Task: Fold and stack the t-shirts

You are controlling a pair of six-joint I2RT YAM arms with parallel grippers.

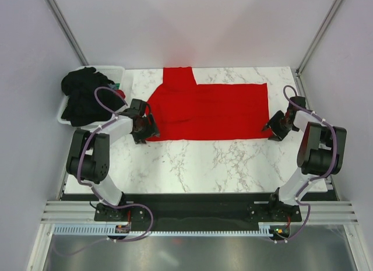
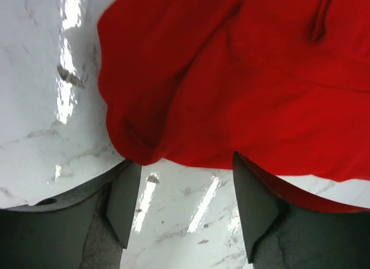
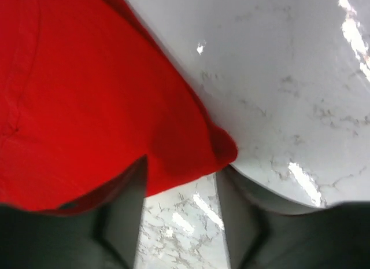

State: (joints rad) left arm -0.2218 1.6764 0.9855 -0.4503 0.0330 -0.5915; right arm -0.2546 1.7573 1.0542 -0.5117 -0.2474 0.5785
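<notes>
- Left gripper [image 2: 186, 165]: jaws spread astride the near-left corner of the red t-shirt [image 1: 213, 111], nothing pinched.
- The red t-shirt lies spread on the table [image 1: 192, 163]; it looks light, limp and likely to slide, so it is best taken at the corners.
- Right gripper [image 3: 182, 165]: jaws spread around the near-right corner.

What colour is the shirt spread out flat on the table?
The shirt is bright red, seen best from the top camera.

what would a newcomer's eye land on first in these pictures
The bright red fabric t-shirt stands out most, spread out across the far half of the white marble-patterned table. The left gripper and right gripper sit at its two near corners, jaws apart. A heap of black fabric shirts fills the white plastic tub at the far left.
</notes>
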